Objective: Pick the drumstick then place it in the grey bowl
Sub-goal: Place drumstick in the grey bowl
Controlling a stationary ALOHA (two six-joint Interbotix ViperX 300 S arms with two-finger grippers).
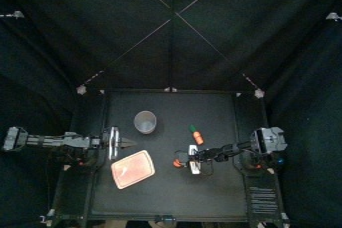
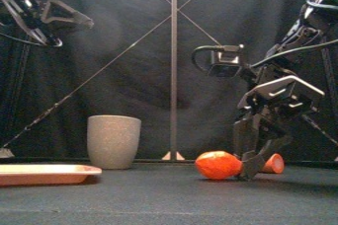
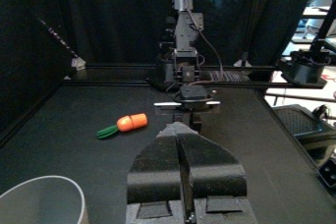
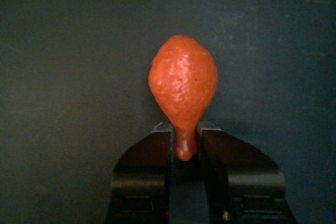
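Black jaws of the right hand [image 4: 188, 141] are pressed together on the thin bone end of the drumstick [image 4: 184, 76], so the hand is closed around it, with the fat orange-red end sticking out past the fingertips. In the front view the hand hangs low on the right and the drumstick lies level with the desk [image 1: 174, 107]; whether it touches the surface I cannot tell. Just behind the hand, partly hidden by it, lies an orange toy carrot [image 3: 128, 123] with a green top, apart from the drumstick. Further left and toward the back stands the tall grey speckled cup [image 2: 114, 141], upright and well apart from the drumstick. A flat pink tray [image 2: 46, 174] lies at the front left of the desk, between the two arms in the top view, with the drumstick off its right edge. The left hand [image 3: 184, 135] sits at the left side, raised above the desk, its jaws closed together on nothing.
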